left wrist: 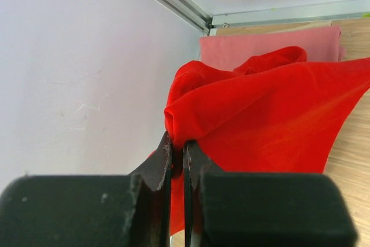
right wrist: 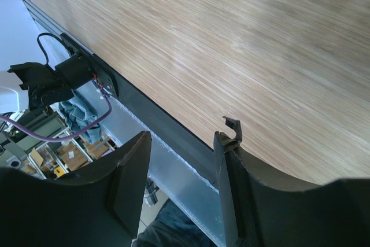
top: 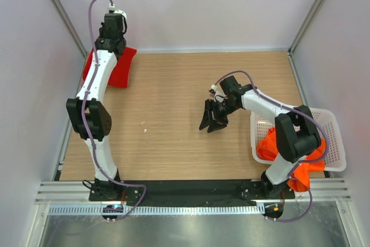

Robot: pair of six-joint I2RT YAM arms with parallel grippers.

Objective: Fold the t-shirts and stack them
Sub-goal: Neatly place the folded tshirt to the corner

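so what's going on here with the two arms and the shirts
The left gripper is shut on a bunched fold of the red t-shirt at the far left corner of the table, with a pink t-shirt lying flat just beyond it. The right gripper hangs open and empty over bare wood mid-table. The orange t-shirts sit unfolded in the white basket on the right.
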